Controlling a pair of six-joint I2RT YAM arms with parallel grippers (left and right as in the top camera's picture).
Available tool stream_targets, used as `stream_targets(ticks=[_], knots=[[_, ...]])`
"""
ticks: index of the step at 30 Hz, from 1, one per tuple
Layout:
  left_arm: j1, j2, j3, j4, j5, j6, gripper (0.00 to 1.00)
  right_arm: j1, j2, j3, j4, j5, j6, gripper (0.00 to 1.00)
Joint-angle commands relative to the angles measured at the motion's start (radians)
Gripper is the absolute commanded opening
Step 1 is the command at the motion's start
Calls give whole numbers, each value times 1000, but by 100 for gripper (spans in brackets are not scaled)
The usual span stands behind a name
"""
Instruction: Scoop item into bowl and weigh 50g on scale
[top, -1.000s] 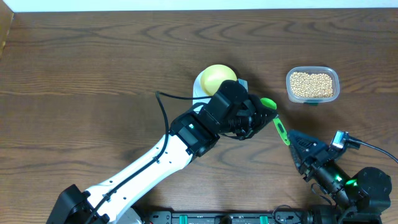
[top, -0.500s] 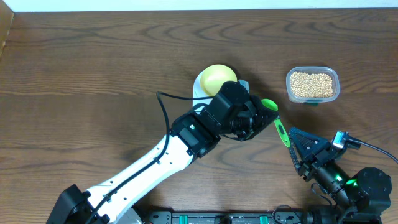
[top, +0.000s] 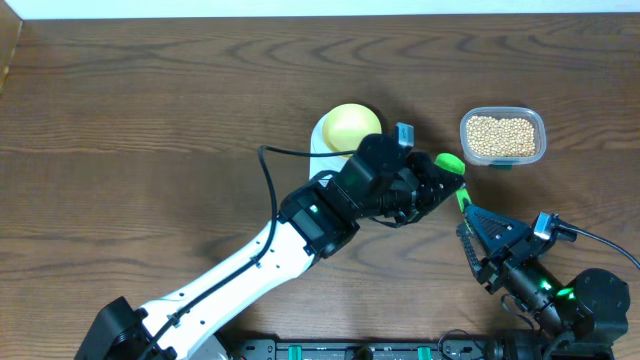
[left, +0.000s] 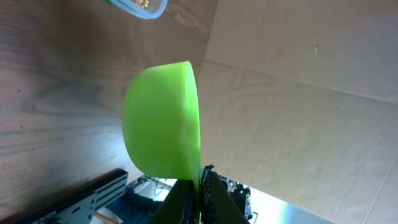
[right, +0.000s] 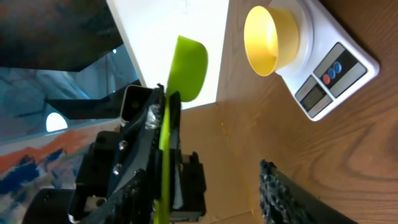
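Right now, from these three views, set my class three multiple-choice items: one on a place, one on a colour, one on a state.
1. The bowl sits: A on the scale; B beside it; C under it.
2. The scoop is: A red; B green; C blue.
3. The left gripper is: A open; B shut on the scoop; C shut on the bowl.
A: the right wrist view shows it atop the scale. B: its cup is bright green. B: it clamps the scoop's handle.
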Motion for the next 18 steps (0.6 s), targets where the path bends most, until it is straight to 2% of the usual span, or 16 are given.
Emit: stream_targets(ticks=[1, 4, 7, 15, 18], knots=[[-8, -9, 0, 4, -37, 23, 8, -6, 0, 12, 26, -8, 33, 52], [-8, -9, 0, 4, -37, 20, 8, -6, 0, 12, 47, 0, 55, 51], [-10, -9, 0, 4, -36, 15, 7, -6, 0, 12, 47, 18, 55, 44], [-34, -9, 0, 5, -37, 4, 8, -6, 0, 12, 47, 21, 74, 42], [-35, -9, 0, 4, -37, 4, 7, -6, 0, 12, 51, 33, 74, 36]])
